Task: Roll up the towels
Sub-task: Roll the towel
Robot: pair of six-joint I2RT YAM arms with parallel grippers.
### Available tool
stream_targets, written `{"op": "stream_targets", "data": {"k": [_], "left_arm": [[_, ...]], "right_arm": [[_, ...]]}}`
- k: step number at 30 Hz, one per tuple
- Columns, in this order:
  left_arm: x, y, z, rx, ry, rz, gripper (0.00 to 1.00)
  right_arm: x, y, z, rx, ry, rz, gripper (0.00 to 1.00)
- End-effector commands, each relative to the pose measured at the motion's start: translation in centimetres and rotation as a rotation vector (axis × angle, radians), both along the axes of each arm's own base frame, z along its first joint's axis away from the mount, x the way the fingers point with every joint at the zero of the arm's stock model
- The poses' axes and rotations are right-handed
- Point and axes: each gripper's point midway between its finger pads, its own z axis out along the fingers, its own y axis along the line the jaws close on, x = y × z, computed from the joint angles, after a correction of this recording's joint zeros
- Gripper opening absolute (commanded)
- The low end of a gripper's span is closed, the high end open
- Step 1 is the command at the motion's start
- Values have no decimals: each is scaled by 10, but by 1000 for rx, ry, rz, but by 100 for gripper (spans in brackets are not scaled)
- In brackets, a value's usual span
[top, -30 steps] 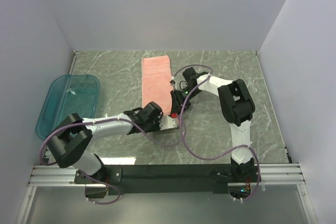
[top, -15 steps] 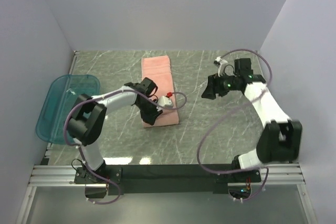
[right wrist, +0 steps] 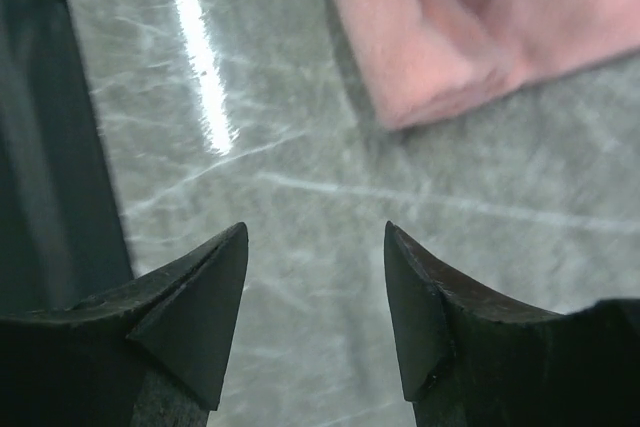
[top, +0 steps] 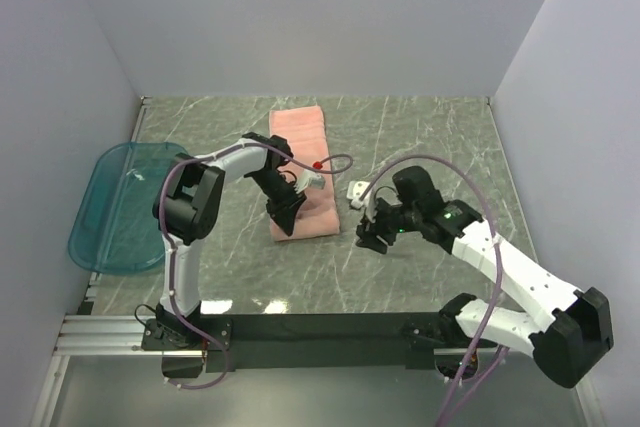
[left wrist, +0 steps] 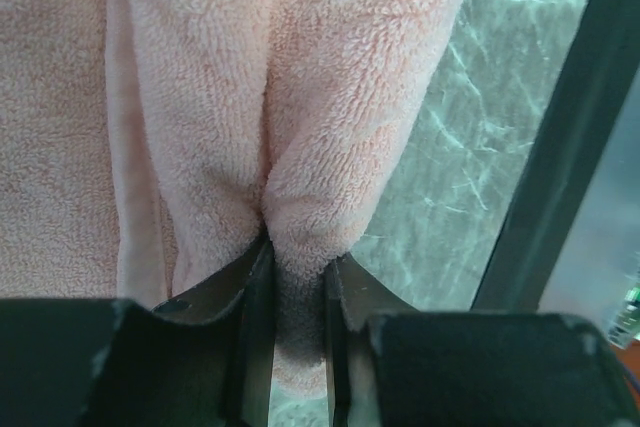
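Note:
The salmon-pink towel (top: 303, 152) lies as a long strip on the marble table, running from the far middle toward me. My left gripper (top: 284, 223) is shut on the towel's near left corner; in the left wrist view the cloth (left wrist: 300, 127) bunches into a fold pinched between the two dark fingers (left wrist: 255, 317). My right gripper (top: 368, 237) is open and empty, hovering just right of the towel's near end. The right wrist view shows bare marble between its fingertips and the towel's corner (right wrist: 470, 37) at the top.
A teal translucent tray (top: 125, 202) sits at the left edge of the table. White walls enclose the left, far and right sides. A black rail (top: 330, 327) runs along the near edge.
My right arm swung from the far right down to beside the towel's near end. My left gripper shifted slightly along the near left corner of the towel, still gripping it.

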Motion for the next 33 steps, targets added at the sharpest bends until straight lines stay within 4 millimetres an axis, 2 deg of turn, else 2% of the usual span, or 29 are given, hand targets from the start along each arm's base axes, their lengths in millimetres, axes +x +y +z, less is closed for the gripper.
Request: {"op": "stream_targets", "data": {"k": [1, 3, 4, 5, 6, 7, 8, 10, 12, 16, 22, 24, 28, 30, 31, 32, 33], "left_arm": [[-11, 24, -38, 116, 78, -46, 20], [-11, 24, -39, 118, 88, -48, 22], [-9, 23, -41, 117, 89, -47, 22], [-9, 22, -41, 120, 91, -48, 22], [-7, 22, -42, 119, 91, -47, 22], [-6, 21, -42, 117, 92, -44, 22], [-6, 21, -42, 118, 97, -44, 22], [-4, 20, -43, 120, 95, -39, 22], [-2, 19, -45, 123, 92, -36, 23], [2, 20, -49, 137, 73, -19, 25], [6, 20, -50, 119, 100, 22, 28], [8, 21, -49, 108, 106, 38, 30], [11, 21, -47, 91, 106, 49, 32], [11, 22, -45, 85, 110, 53, 33], [11, 21, -43, 73, 115, 61, 34], [13, 21, -42, 66, 113, 71, 34], [13, 21, -40, 58, 114, 77, 35]], "right_arm": [[38, 29, 22, 10, -324, 45, 65], [44, 41, 4, -32, -330, 76, 67], [49, 49, 4, -34, -343, 90, 67], [49, 58, -12, -70, -311, 120, 68], [52, 63, -17, -83, -297, 129, 68], [58, 72, -10, -73, -306, 135, 68], [61, 78, -19, -86, -286, 147, 68], [68, 89, -16, -80, -333, 177, 69], [69, 98, -31, -132, -353, 200, 70], [74, 114, -39, -142, -368, 235, 70], [67, 119, -72, -192, -271, 286, 65], [64, 116, -91, -225, -242, 302, 63], [63, 119, -109, -276, -200, 339, 51], [65, 124, -104, -283, -180, 353, 38], [59, 117, -109, -313, -139, 371, 31], [57, 116, -112, -323, -118, 381, 13], [56, 117, -109, -314, -106, 392, 6]]}}
